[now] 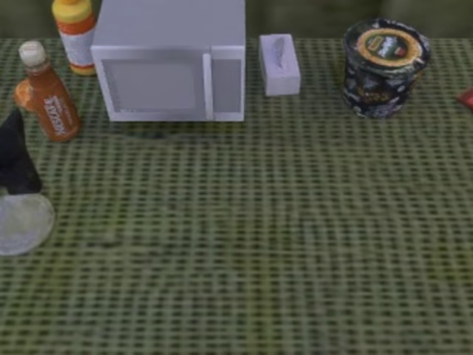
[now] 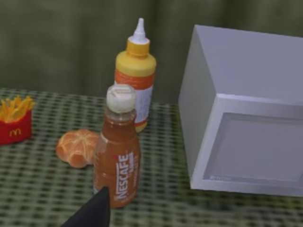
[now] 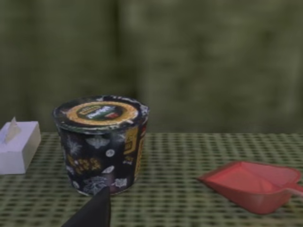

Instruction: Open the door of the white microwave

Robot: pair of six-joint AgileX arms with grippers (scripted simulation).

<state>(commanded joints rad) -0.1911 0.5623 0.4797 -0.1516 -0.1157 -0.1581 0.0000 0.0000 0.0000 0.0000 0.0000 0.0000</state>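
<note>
Boxy white microwave [image 1: 171, 55] sits at the back left of the green woven-cloth worktop [image 1: 259, 244], its flat white door with grey window [image 1: 155, 85] closed flush, thin vertical handle [image 1: 208, 86] beside the grey control panel [image 1: 228, 83]. Orange Nescafe bottle with white cap [image 1: 48, 92] stands just left of it, yellow squeeze bottle [image 1: 75, 33] behind that. Small white tissue box [image 1: 279, 64] to the microwave's right, dark printed noodle cup [image 1: 384, 66] further right. Left claw [image 1: 16, 151] at the left edge near the bottle, touching nothing; cannot tell if apart or together. Right claw [image 3: 92, 212] only a dark tip in its wrist view, facing the cup; state cannot tell. Red scoop [image 3: 253, 184], bread roll [image 2: 78, 147], fries box [image 2: 15, 120] lie apart.
</note>
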